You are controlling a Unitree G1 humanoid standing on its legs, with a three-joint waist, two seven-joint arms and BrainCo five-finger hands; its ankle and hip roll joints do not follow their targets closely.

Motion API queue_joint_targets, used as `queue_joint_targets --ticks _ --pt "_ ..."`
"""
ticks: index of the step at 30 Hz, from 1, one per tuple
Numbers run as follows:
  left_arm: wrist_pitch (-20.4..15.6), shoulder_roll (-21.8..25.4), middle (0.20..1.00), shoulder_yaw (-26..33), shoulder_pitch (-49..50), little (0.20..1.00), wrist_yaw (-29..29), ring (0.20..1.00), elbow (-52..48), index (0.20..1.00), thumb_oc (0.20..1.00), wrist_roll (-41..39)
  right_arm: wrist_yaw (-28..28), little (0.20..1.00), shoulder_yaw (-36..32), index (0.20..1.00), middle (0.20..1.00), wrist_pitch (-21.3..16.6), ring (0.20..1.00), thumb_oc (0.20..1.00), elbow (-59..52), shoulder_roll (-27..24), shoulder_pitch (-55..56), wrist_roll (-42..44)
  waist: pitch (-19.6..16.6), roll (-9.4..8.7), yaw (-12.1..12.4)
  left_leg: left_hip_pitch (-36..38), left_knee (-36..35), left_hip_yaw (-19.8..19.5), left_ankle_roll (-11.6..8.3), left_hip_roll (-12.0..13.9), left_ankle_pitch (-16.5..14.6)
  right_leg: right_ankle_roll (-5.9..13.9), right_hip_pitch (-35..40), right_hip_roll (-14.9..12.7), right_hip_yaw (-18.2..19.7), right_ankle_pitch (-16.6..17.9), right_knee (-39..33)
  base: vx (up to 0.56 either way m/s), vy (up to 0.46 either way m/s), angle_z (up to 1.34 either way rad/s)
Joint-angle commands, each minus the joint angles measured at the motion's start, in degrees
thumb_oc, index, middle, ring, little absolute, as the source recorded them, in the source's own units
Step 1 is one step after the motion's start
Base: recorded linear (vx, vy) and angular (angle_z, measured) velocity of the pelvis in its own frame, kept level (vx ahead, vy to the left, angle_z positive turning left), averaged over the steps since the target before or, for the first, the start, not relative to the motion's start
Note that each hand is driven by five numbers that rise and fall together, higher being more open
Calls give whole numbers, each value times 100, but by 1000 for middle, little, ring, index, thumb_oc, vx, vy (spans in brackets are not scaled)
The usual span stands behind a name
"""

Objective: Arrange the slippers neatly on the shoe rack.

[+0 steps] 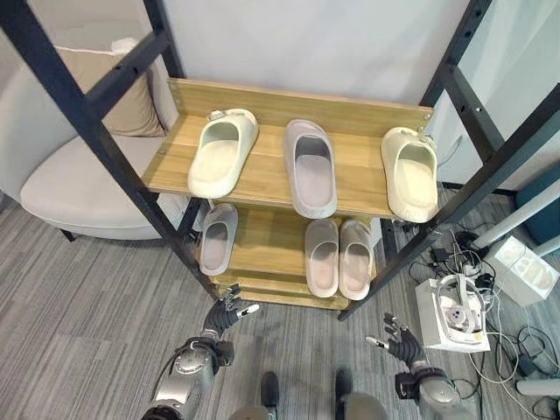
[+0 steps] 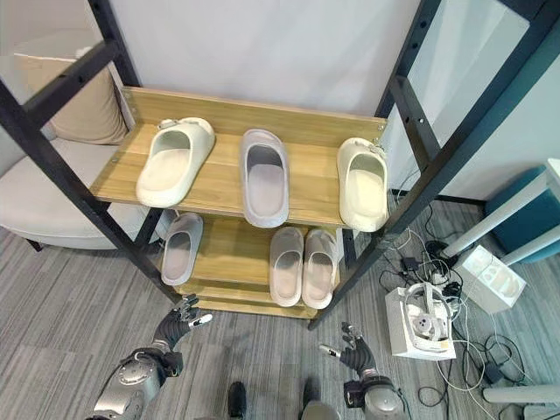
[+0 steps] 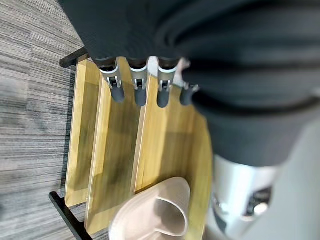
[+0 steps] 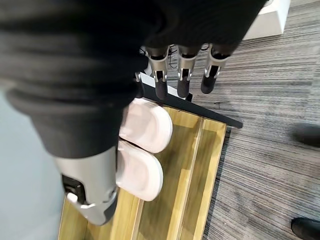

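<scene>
My left hand (image 1: 229, 313) hangs spread and empty before the shoe rack (image 1: 262, 234); right hand (image 1: 398, 339) likewise. The lone grey slipper (image 1: 217, 236) lies just beyond the left, lengthwise front-to-back on the rack's middle shelf, so the left is nearer.

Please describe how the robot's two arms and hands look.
Both arms are silver-grey metal. The left hand and right hand each have silver fingers with dark tips, plus a dark ribbed cover over the back of the hand and wrist.
</scene>
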Motion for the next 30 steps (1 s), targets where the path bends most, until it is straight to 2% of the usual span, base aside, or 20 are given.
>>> queue_joint_targets --ticks 1,4,6,7,8,10,11,12,14,16,17,19,20,21,23,24,25,27,28,30 --pt "-272 -66 1000 197 -118 1000 -74 1000 -401 1000 1000 -7 -35 1000 -179 1000 1000 -157 1000 1000 -244 -216 -36 59 89 38 -26 152 368 450 -612 697 -570 115 724 198 -49 -443 243 53 -107 24" --pt "-229 -119 1000 192 -17 1000 -132 1000 -480 1000 1000 -63 -12 1000 -245 1000 1000 -207 1000 1000 -221 -315 -13 126 135 43 -2 -53 1093 346 -797 856 -596 -69 992 273 -116 -533 152 -6 -128 1" --pt "-242 -152 1000 174 -74 1000 -116 1000 -434 1000 1000 -78 -16 1000 -237 1000 1000 -250 1000 1000 -185 -426 -80 145 207 15 55 -337 1568 115 -948 935 -415 -149 1066 288 -101 -556 123 -68 -9 16" --pt "-236 -183 1000 150 -72 1000 -123 1000 -448 1000 1000 -86 -40 1000 -283 1000 1000 -234 1000 1000 -195 -495 -103 154 181 18 21 -372 1449 58 -968 1116 -400 -148 1120 238 -172 -614 80 -36 54 12" --pt "-235 -185 1000 150 -71 1000 -123 1000 -449 1000 1000 -86 -40 1000 -283 1000 1000 -233 1000 1000 -197 -497 -101 154 189 20 21 -355 1439 58 -970 1117 -398 -149 1134 240 -174 -617 78 8 111 3" --pt "-227 -178 1000 88 -57 1000 -121 1000 -440 1000 1000 -16 -77 1000 -363 1000 1000 -247 1000 1000 -208 -560 -68 215 90 47 5 -175 874 123 -1040 1533 -162 -72 1113 161 -220 -664 124 37 181 7" --pt "-229 -180 1000 87 -58 1000 -120 1000 -438 1000 1000 -16 -77 1000 -363 1000 1000 -247 1000 1000 -208 -561 -67 216 96 48 12 -151 846 132 -1044 1534 -149 -74 1117 163 -215 -668 129 84 373 13" --pt "-252 -221 1000 -29 -114 1000 -101 1000 -435 1000 1000 -7 -67 1000 -382 1000 1000 -249 1000 1000 -192 -568 -72 229 -6 171 -43 -100 396 -145 -1168 1660 -38 38 1161 70 -209 -723 121 79 352 -2" --pt "-259 -224 1000 -165 -195 1000 -177 1000 -505 1000 1000 41 -28 1000 -430 1000 1000 -192 1000 1000 -192 -520 -30 176 -106 255 -105 14 41 94 -1170 1509 -74 170 1130 -146 -218 -644 163 52 503 -8" --pt "-253 -217 1000 -205 -212 1000 -191 1000 -511 1000 1000 73 -29 1000 -444 1000 1000 -180 1000 1000 -197 -482 -22 177 -127 233 -118 32 -3 127 -1139 1408 -123 215 1083 -236 -204 -568 189 -3 317 5" --pt "-252 -180 1000 -230 -227 1000 -201 1000 -575 1000 1000 110 -7 1000 -425 1000 1000 -135 1000 1000 -212 -394 -4 117 -112 175 -135 64 -41 172 -1030 1223 -238 301 959 -405 -130 -381 290 -27 313 -3" --pt "-248 -153 1000 -243 -242 1000 -206 1000 -577 1000 1000 120 4 1000 -380 1000 1000 -117 1000 1000 -185 -331 -15 75 -64 114 -110 68 -24 236 -930 1122 -312 365 895 -512 -87 -266 333 -54 269 2" --pt "-248 -118 1000 -239 -287 1000 -170 1000 -506 1000 1000 145 -24 1000 -296 1000 1000 -53 1000 1000 -182 -234 -63 7 -3 30 -93 42 -4 332 -831 964 -377 467 775 -692 -35 134 266 -62 127 10" --pt "-249 -116 1000 -239 -290 1000 -171 1000 -503 1000 1000 145 -25 1000 -296 1000 1000 -53 1000 1000 -182 -231 -65 6 -4 24 -84 42 -3 342 -828 959 -378 471 770 -696 -25 139 261 -94 181 -11" --pt "-278 -67 1000 -155 -326 1000 -146 1000 -399 1000 1000 112 -78 1000 -198 1000 1000 -30 1000 1000 -160 -177 -134 -200 40 18 -33 -16 5 532 -751 868 -426 540 590 -837 -166 537 129 -114 128 -35" --pt "-279 -67 1000 -154 -327 1000 -147 1000 -398 1000 1000 111 -78 1000 -197 1000 1000 -30 1000 1000 -160 -176 -136 -201 38 18 -30 -20 7 536 -751 870 -427 539 584 -835 -161 538 129 -162 156 -47" --pt "-278 -32 1000 -110 -305 1000 -163 1000 -407 1000 1000 79 -130 1000 -133 1000 1000 -16 1000 1000 -217 -211 -164 -463 38 87 -21 -96 -2 628 -701 882 -395 438 572 -718 -258 301 250 -80 85 -44" --pt "-271 2 1000 -62 -286 1000 -180 1000 -450 1000 1000 57 -129 1000 -105 1000 1000 -24 1000 1000 -354 -278 -142 -630 25 104 14 -137 -6 663 -677 862 -379 391 630 -593 -240 121 402 -98 106 -25" --pt "-265 13 1000 4 -160 1000 -188 1000 -502 1000 1000 76 -120 1000 -47 1000 1000 -50 1000 1000 -644 -345 -76 -895 -21 87 121 -150 -27 758 -657 819 -377 359 715 -491 -490 -35 472 -65 55 -31" --pt "-240 -25 1000 24 -140 1000 -252 1000 -436 1000 1000 170 -13 1000 221 1000 1000 -96 1000 1000 -1262 -583 -7 -1557 -86 55 189 -124 -40 782 -669 822 -349 390 862 -413 -579 -102 263 -3 -26 -31"
